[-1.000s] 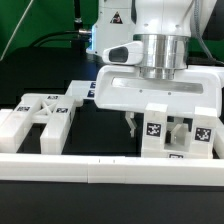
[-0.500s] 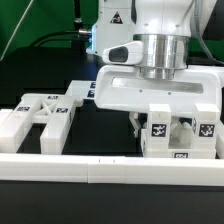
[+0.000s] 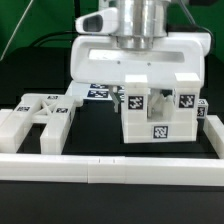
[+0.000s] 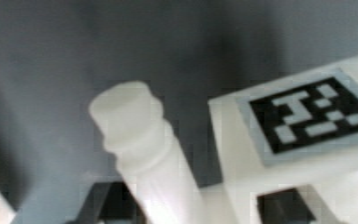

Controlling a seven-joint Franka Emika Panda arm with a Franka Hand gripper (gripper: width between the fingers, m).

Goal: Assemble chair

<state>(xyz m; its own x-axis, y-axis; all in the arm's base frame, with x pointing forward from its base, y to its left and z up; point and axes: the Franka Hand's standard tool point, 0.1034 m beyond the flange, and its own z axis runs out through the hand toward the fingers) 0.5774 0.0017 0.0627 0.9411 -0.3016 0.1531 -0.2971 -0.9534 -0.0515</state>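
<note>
Jaws closed on tag-marked chair part [image 3: 156,127].

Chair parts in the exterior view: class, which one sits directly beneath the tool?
The tall blocky part with tags on its front, right of centre, directly under the tool. The flat slotted part lies apart on the exterior view's left.
</note>
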